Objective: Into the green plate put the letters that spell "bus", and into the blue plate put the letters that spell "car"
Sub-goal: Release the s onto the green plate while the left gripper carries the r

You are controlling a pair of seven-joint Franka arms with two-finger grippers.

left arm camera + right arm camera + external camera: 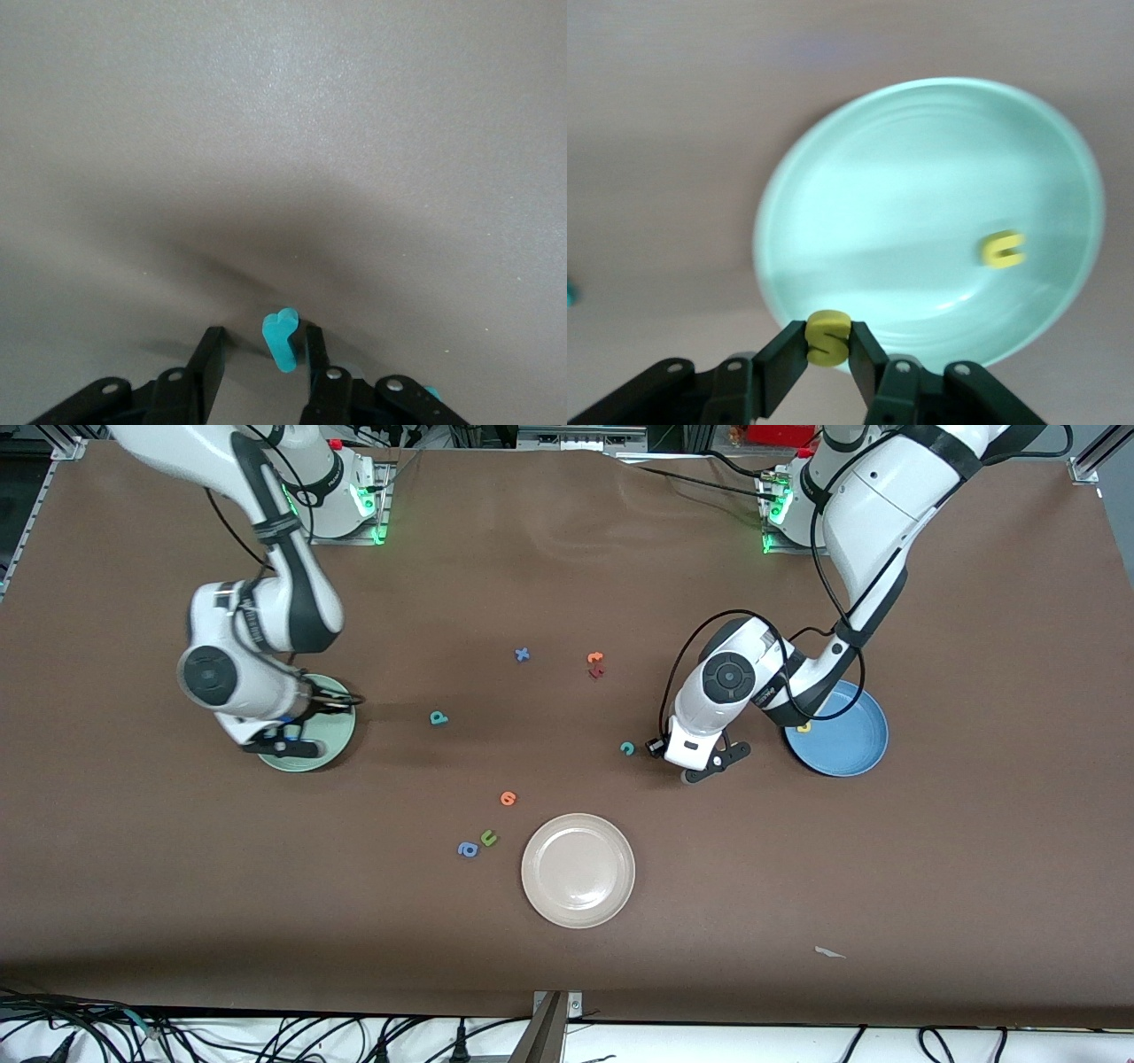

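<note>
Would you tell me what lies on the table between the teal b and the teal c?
Nothing: in the front view the brown table between the teal b and the teal c is bare.

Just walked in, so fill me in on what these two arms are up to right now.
The arms are sorting foam letters into plates. The right tool holds a yellow s over the green plate, where a yellow u already lies. The left tool is down at the table beside the blue plate, its fingers around a teal r. A yellow a is in the blue plate. The teal c and teal b lie on the table.
</note>
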